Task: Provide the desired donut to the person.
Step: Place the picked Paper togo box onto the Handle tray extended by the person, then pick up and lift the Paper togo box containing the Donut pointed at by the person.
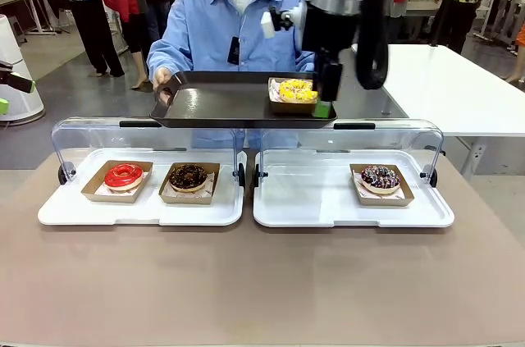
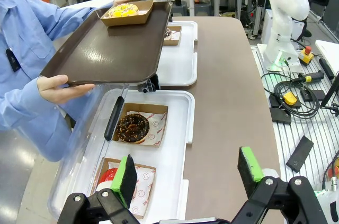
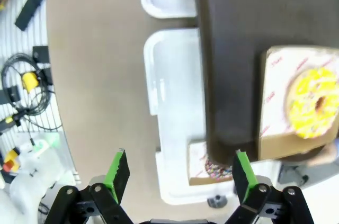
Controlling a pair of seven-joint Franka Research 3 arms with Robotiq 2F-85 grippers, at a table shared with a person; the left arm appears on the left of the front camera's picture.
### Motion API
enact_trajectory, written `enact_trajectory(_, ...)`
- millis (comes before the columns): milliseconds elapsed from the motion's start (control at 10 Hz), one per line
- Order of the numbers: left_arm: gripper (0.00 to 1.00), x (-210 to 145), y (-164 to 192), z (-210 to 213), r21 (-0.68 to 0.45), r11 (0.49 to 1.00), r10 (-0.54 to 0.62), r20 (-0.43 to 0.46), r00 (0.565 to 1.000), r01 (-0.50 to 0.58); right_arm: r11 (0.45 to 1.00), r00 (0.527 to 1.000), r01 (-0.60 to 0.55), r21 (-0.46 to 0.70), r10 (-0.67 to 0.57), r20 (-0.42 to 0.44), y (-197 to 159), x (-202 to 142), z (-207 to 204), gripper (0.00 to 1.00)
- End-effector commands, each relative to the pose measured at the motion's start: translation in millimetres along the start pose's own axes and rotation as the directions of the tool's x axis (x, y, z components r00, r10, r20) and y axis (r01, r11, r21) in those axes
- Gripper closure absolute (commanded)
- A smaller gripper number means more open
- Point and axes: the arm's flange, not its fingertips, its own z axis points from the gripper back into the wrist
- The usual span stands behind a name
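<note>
Across the table (image 1: 246, 281), the person (image 1: 213, 27) holds a tray (image 1: 213, 105) level to carry the yellow donut (image 1: 297, 89), your right gripper (image 3: 177, 167) wide and empty near it.

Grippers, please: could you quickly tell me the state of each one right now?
Left gripper: open, holding nothing.
Right gripper: open, holding nothing, by the yellow donut on the brown tray.

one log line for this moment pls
yellow donut: boxed, on brown tray held by person | right tool: open, empty, over tray edge | left tool: open, empty
</note>
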Motion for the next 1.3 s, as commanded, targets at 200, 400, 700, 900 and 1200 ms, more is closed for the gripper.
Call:
enact_trajectory(200, 0.00, 1.3, -1.0, 1.6, -0.002, 1.000, -0.003, 0.003, 1.000, 0.003, 1.000, 0.998, -0.004, -0.020, 0.005, 0.070, 31.6, -70.1, -15.8, 0.00)
enact_trajectory(400, 0.00, 1.3, -1.0, 1.6, -0.002, 1.000, -0.003, 0.003, 1.000, 0.003, 0.999, 0.998, 0.026, -0.024, -0.025, 0.066, 31.8, -82.0, -18.6, 0.00)
enact_trajectory(700, 0.00, 1.3, -1.0, 1.6, -0.002, 1.000, -0.003, 0.003, 1.000, 0.003, 0.999, 0.999, 0.033, -0.014, -0.032, 0.037, 27.2, -82.0, -13.1, 0.00)
enact_trajectory(900, 0.00, 1.3, -1.0, 1.6, -0.002, 1.000, -0.003, 0.003, 1.000, 0.003, 0.999, 0.999, 0.033, -0.014, -0.032, 0.037, 27.2, -82.0, -13.1, 0.00)
enact_trajectory(1200, 0.00, 1.3, -1.0, 1.6, -0.002, 1.000, -0.003, 0.003, 1.000, 0.003, 0.999, 0.999, 0.033, -0.014, -0.032, 0.037, 27.2, -82.0, -13.1, 0.00)
